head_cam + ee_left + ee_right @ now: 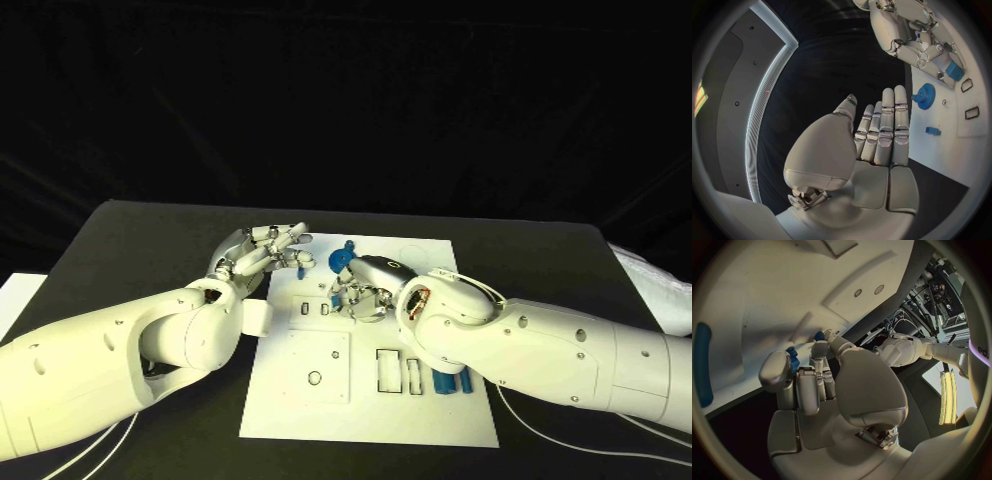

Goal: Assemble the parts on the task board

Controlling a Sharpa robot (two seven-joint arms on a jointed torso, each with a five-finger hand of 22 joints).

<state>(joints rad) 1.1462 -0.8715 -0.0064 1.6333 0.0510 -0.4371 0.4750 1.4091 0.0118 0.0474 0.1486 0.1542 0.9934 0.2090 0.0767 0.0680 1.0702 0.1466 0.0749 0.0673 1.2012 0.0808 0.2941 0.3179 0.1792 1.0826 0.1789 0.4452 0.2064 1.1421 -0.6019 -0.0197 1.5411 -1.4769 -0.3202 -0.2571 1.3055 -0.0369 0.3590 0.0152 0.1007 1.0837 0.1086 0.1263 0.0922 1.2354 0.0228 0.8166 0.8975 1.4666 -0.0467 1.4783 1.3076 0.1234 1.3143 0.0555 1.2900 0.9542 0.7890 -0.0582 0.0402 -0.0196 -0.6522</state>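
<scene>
Left hand (879, 135): was held flat with fingers straight and together, nothing grasped, just off the task board's far left edge.
Right hand (361, 290): was seen curled over the board's middle; whether a part was grasped could not be told.
Task board (433, 420): was laid mid-table.
Blue gear (924, 96): was lying on the board, near the right hand.
Small blue part (933, 131): was lying just beside the gear.
Blue bars (450, 384): were set at the board's near right.

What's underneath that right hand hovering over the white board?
Under the right hand lies the white task board. A blue gear sits on the board near it, and something blue shows between its fingers. Whatever lies directly beneath the palm is covered.
</scene>
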